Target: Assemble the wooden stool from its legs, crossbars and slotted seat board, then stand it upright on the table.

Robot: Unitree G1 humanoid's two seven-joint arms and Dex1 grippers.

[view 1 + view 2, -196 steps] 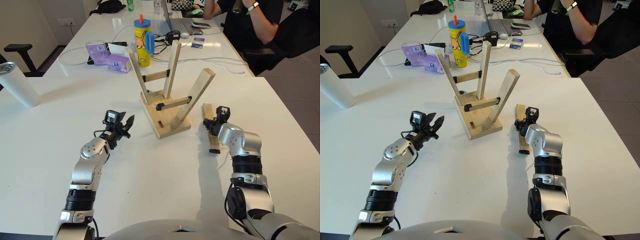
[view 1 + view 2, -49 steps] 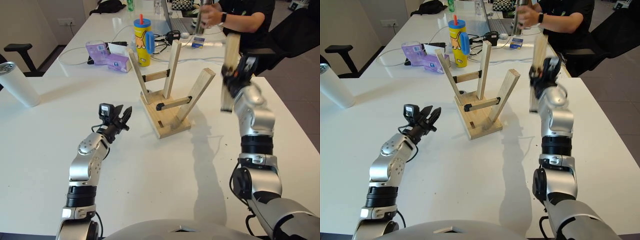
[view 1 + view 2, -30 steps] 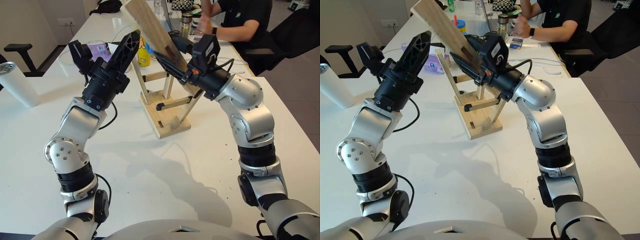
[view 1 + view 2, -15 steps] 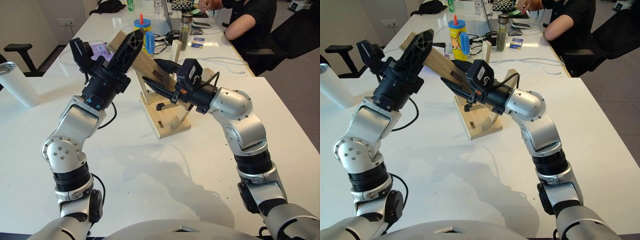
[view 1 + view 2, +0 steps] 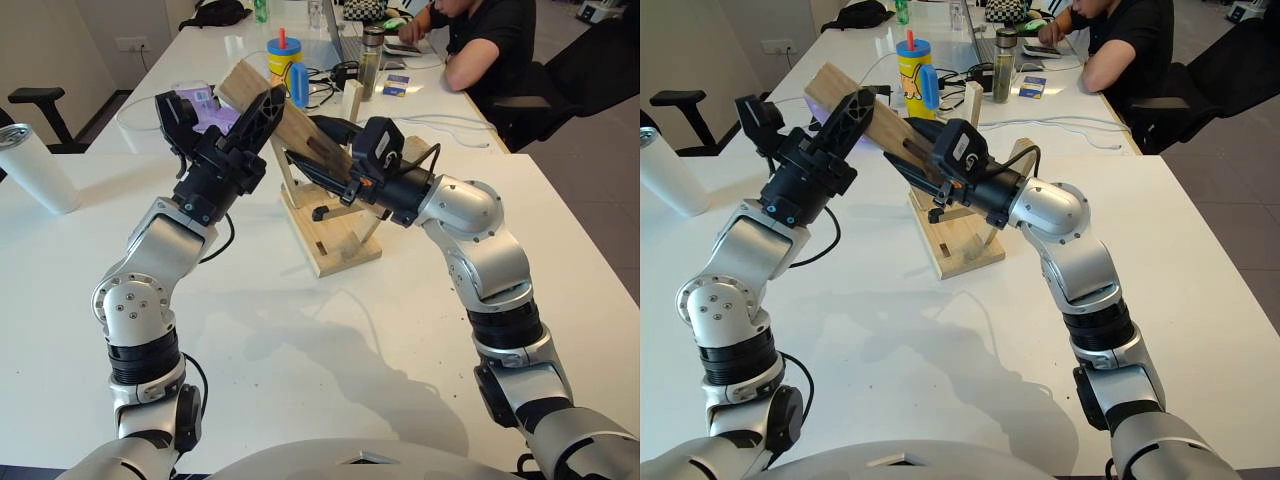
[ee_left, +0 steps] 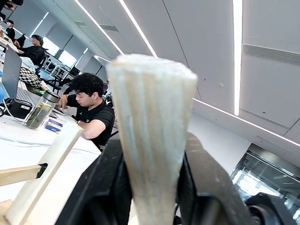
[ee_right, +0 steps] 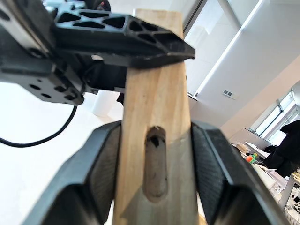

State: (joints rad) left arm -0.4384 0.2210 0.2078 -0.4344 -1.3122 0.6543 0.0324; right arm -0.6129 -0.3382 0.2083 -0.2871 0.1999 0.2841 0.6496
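A loose wooden leg (image 5: 298,133) slants in the air above the table, high end to the left. My left gripper (image 5: 256,118) is shut on its upper part; the leg's end (image 6: 150,140) sits tight between the fingers. My right gripper (image 5: 325,148) is shut on its lower part, where the slotted face (image 7: 155,159) shows between the fingers. Below and behind them the partly built stool lies upside down, its seat board (image 5: 338,252) flat on the table. Several legs (image 5: 401,168) stick up from it, and a crossbar (image 5: 347,208) joins them.
A yellow cup with a blue handle (image 5: 286,55), purple packets (image 5: 196,98), a glass jar (image 5: 372,50) and cables lie behind the stool. A white tumbler (image 5: 32,168) stands at the far left. A person sits at the back right. The near tabletop (image 5: 330,370) is bare white.
My right gripper lifted the leg from the table on the right and swung it over the stool. My left arm rose and closed on its upper part, then shifted slightly right.
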